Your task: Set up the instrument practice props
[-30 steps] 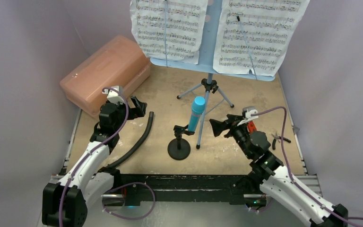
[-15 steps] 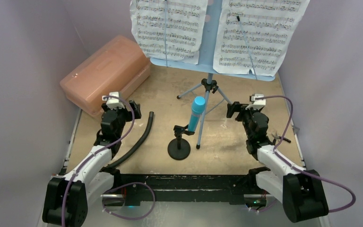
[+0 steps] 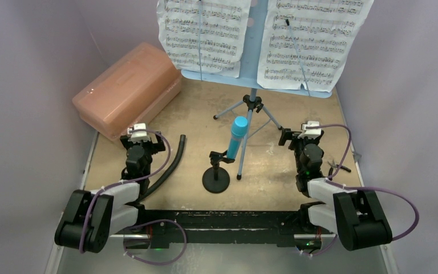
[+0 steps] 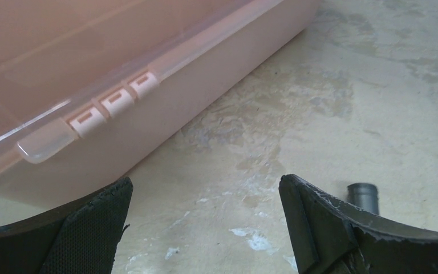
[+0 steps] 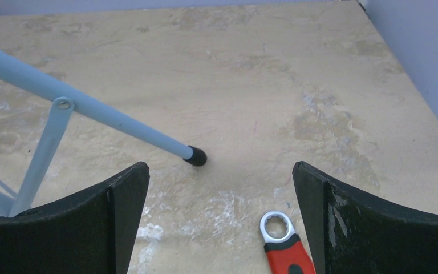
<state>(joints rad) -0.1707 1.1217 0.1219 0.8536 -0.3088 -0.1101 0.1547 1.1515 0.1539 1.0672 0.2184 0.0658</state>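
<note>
One closed salmon-pink case (image 3: 126, 85), contents hidden, lies near the left tool (image 4: 205, 185).

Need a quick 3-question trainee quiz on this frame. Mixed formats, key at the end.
1. True or false: the turquoise microphone is clipped in the black mic stand.
2. In the right wrist view, what lies beside the open right gripper? A) red-handled wrench B) a spoon C) a hammer
3. How many sheet-music pages are on the light-blue music stand?

Key: 1 true; 2 A; 3 two.
</note>
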